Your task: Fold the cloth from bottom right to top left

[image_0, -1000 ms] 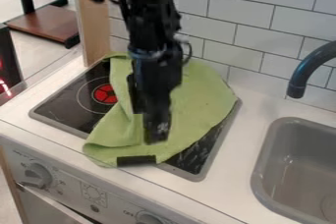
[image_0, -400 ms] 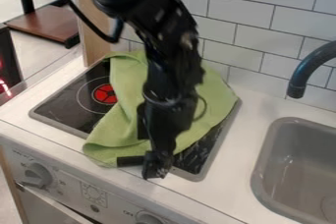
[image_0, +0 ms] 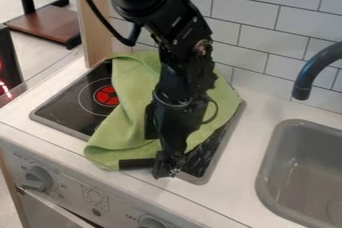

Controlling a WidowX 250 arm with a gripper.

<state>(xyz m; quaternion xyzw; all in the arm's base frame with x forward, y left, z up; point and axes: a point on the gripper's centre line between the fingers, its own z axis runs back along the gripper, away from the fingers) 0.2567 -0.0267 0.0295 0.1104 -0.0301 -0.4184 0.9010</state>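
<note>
One black arm (image_0: 184,67), slanting down over cloth (image_0: 130,122)

We have room to pass over counter strip (image_0: 249,142) between stove (image_0: 70,104) and sink (image_0: 275,172). Tiled wall (image_0: 267,32) bars us behind, wooden panel (image_0: 98,32) back left, tap (image_0: 312,69) at right. Arm (image_0: 184,74) blocks way over cloth (image_0: 127,117).

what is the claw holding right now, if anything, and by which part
That can't be told; the claw is at the green cloth's front edge.
</note>
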